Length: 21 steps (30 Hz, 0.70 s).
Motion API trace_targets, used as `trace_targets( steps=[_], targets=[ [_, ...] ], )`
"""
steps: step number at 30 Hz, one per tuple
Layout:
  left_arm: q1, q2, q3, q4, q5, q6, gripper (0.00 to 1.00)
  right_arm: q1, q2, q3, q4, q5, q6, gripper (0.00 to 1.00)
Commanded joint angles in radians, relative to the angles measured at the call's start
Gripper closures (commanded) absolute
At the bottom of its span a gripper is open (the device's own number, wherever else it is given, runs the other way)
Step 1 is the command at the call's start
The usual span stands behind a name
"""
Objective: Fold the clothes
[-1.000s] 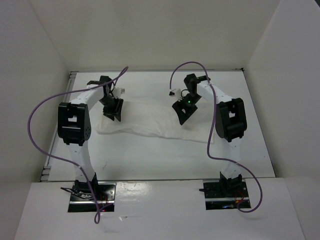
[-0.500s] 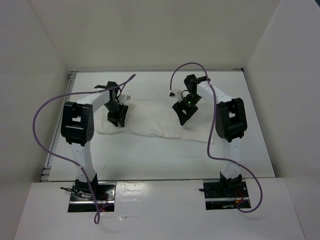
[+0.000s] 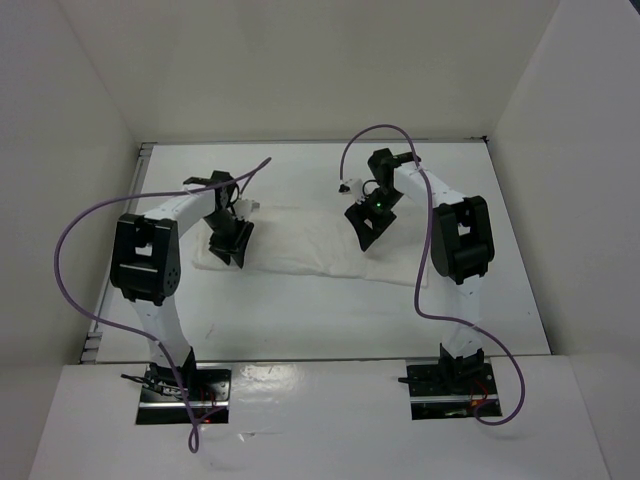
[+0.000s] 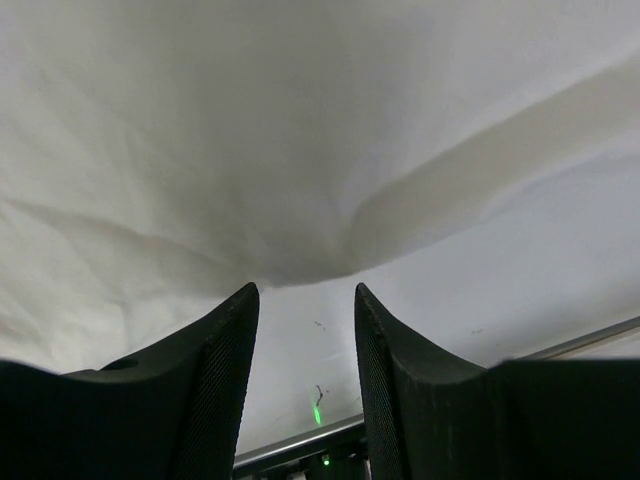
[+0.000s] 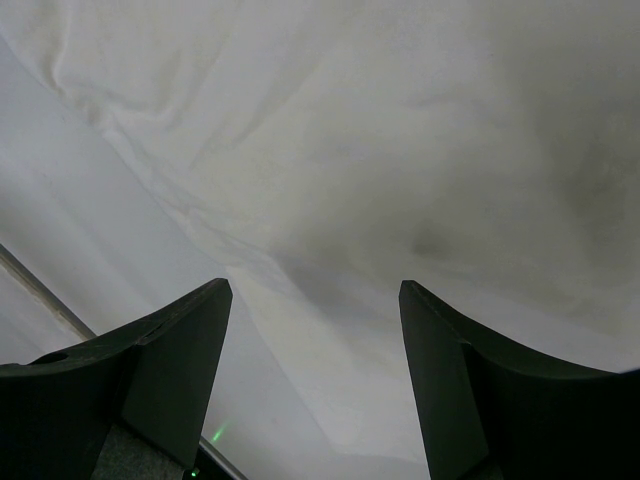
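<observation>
The clothes (image 3: 300, 240), one flat white garment, lie spread across the middle of the table. My left gripper (image 3: 228, 242) hangs over their left part, near the front hem. In the left wrist view the left gripper (image 4: 303, 290) is open with only bare table between its fingers, and the edge of the clothes (image 4: 300, 130) lies just past the tips. My right gripper (image 3: 368, 226) hovers above the right part. In the right wrist view the right gripper (image 5: 315, 285) stands wide open over the wrinkled clothes (image 5: 400, 150), holding nothing.
White walls enclose the table on the left, back and right. A metal rail (image 3: 118, 265) runs along the left edge. Purple cables loop off both arms. Bare white table (image 3: 320, 315) lies between the cloth and the arm bases.
My left gripper has moved toward the near edge of the cloth, from its upper left part to its front hem. The right arm has stayed put.
</observation>
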Motion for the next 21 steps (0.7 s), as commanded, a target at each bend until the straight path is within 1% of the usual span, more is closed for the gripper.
trace_targets(
  steps=[1, 6, 10, 12, 13, 14, 15, 16, 17, 18, 20, 21],
  targets=[
    [-0.015, -0.070, -0.025, -0.043, 0.025, 0.043, 0.50, -0.004, -0.023, 0.038, 0.012, -0.006, 0.001, 0.24],
    [-0.026, -0.090, -0.095, -0.063, 0.016, 0.067, 0.50, -0.013, -0.023, 0.038, 0.012, -0.006, 0.001, 0.24],
    [-0.035, -0.090, -0.117, -0.063, 0.001, 0.067, 0.50, -0.013, -0.023, 0.029, 0.012, 0.003, 0.001, 0.24],
    [-0.035, -0.114, -0.088, -0.049, 0.001, 0.067, 0.50, -0.042, -0.023, 0.029, 0.031, 0.012, 0.019, 0.24],
    [-0.035, -0.125, -0.047, -0.023, -0.013, 0.067, 0.50, -0.053, -0.036, 0.029, 0.052, 0.026, 0.031, 0.24],
    [-0.025, -0.137, -0.024, -0.009, -0.013, 0.038, 0.48, -0.062, -0.050, 0.029, 0.066, 0.043, 0.074, 0.24],
    [-0.013, -0.137, 0.002, 0.003, -0.013, 0.026, 0.46, -0.087, -0.050, 0.029, 0.086, 0.069, 0.106, 0.24],
    [-0.003, -0.121, 0.051, 0.025, -0.004, 0.014, 0.44, -0.100, -0.063, 0.029, 0.132, 0.133, 0.143, 0.23],
    [-0.003, -0.105, 0.077, 0.025, -0.004, -0.008, 0.41, -0.114, -0.063, 0.019, 0.143, 0.159, 0.197, 0.20],
    [0.009, -0.088, 0.100, 0.037, 0.008, -0.008, 0.37, -0.140, -0.076, 0.019, 0.152, 0.178, 0.220, 0.19],
    [0.009, -0.036, 0.149, 0.051, 0.008, -0.019, 0.29, -0.165, -0.102, -0.013, 0.161, 0.190, 0.278, 0.13],
    [0.009, -0.009, 0.159, 0.066, 0.008, -0.028, 0.26, -0.174, -0.115, -0.028, 0.170, 0.190, 0.291, 0.12]
  ],
)
